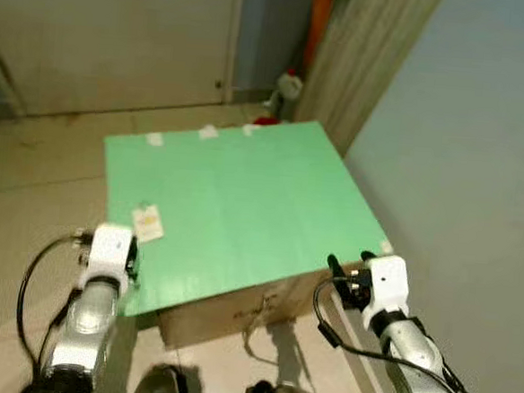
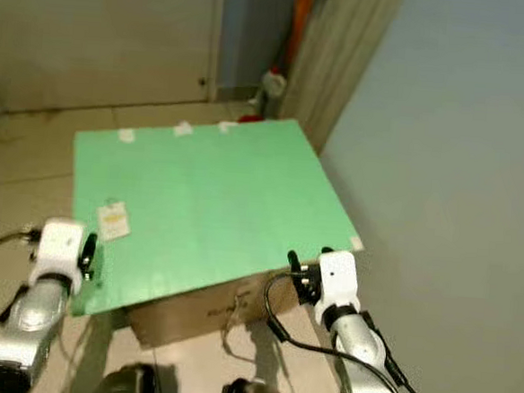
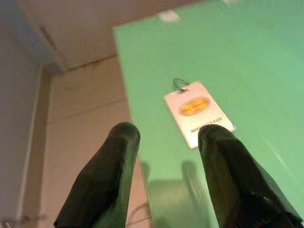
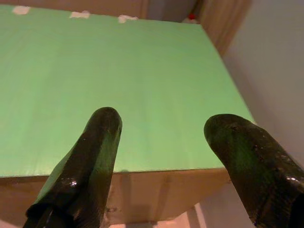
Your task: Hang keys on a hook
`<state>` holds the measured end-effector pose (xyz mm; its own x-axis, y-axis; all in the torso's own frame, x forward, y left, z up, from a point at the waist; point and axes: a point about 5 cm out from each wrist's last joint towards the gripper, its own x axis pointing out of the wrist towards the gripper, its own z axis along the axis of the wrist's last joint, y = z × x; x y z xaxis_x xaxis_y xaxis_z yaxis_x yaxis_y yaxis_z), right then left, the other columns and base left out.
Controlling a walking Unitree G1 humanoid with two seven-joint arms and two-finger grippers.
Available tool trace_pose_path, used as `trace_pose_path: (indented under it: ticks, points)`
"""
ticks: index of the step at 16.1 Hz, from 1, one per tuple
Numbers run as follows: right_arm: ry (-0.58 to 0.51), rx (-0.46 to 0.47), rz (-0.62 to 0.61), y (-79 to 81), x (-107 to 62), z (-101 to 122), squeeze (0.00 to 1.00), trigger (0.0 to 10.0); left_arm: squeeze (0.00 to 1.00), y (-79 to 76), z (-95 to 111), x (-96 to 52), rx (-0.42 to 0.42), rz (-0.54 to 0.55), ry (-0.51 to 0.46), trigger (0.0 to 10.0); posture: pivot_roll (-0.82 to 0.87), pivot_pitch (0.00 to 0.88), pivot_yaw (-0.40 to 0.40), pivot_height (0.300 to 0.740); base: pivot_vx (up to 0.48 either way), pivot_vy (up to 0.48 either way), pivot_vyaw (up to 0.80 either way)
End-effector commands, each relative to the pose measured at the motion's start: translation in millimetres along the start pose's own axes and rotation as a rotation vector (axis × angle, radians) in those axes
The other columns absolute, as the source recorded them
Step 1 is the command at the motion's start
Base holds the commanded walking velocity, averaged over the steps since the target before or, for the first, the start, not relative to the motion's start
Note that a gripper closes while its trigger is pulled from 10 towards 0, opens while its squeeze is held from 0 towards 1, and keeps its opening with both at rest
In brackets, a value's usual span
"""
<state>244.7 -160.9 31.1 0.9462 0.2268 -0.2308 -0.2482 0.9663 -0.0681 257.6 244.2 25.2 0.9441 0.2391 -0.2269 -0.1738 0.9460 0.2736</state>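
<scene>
Left pincer [image 3: 164, 142] spread, empty, nearer arm: key tag [image 3: 198, 113] lies flat on green table [image 1: 244, 195] just ahead, ring end probably pointing away. Right pincer [image 4: 164, 137] spread, empty.

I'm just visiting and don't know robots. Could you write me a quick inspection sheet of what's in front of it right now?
Surface: green sheet taped over a cardboard box that stands on a tiled floor.
Job's things: white key tag with an orange oval and a small metal ring lies flat near the sheet's left edge; no hook seen.
Clutter: nothing seen on the sheet besides the tag and tape pieces at the far edge.
End effectors: left end effector open, just short of the tag; right end effector open, at the box's near right corner.
Cables: black cable loops off the right arm.
Surroundings: wall to the right, curtain and a small bottle beyond the box.
</scene>
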Motion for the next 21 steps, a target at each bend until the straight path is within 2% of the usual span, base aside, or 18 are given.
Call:
trace_pose_path:
  ticks: [1,3,5,9,13,15,17,19,21]
  points:
    - [0.023,0.013,-0.022,-5.4,-1.4,-5,0.0,10.0,0.0,3.1,13,1.3,-0.05,0.021,-0.041,10.0,0.01,0.107,-0.131,0.736,0.0,0.0,0.0]
    - [0.034,0.014,-0.021,-6.3,-1.4,-8,0.0,10.0,0.0,2.1,13,0.9,-0.055,0.016,-0.035,10.0,0.02,0.094,-0.13,0.736,0.0,0.0,0.0]
    - [0.044,0.007,-0.027,-9.2,-4.2,-12,0.0,10.0,0.0,-2.6,19,1.3,-0.098,-0.014,-0.035,10.0,0.02,0.078,-0.124,0.736,0.0,0.0,0.0]
    - [0.051,0.023,-0.046,-11.9,-4.7,-16,0.0,10.0,0.0,-8.4,25,2.9,-0.133,-0.053,-0.018,10.0,0.0,0.064,-0.111,0.736,0.0,0.433,0.0]
    - [0.078,0.034,-0.062,-13.4,-9.4,-25,0.0,10.0,0.0,-15.9,34,6.2,-0.145,-0.108,-0.027,10.0,-0.01,0.069,-0.104,0.736,0.0,0.468,-0.78]
    - [0.091,0.036,-0.082,-17.3,-13.5,-29,0.0,10.0,0.0,-22.0,35,6.3,-0.141,-0.141,-0.026,10.0,-0.03,0.08,-0.09,0.736,0.0,0.48,-0.77]
    - [0.109,0.043,-0.138,-25.2,-25.1,-35,0.0,10.0,0.0,-37.5,40,7.0,-0.12,-0.214,-0.029,10.0,-0.07,0.097,-0.069,0.736,0.0,0.48,-0.76]
    - [0.097,0.036,-0.17,-25.2,-35.3,-39,0.0,10.0,0.0,-46.6,42,8.0,-0.053,-0.281,-0.043,10.0,-0.1,0.11,-0.038,0.736,0.0,0.24,-0.38]
    - [0.103,0.048,-0.173,-21.2,-33.2,-42,0.0,10.0,0.0,-45.5,43,7.7,-0.013,-0.28,-0.06,10.0,-0.08,0.088,-0.044,0.736,0.0,0.0,0.0]
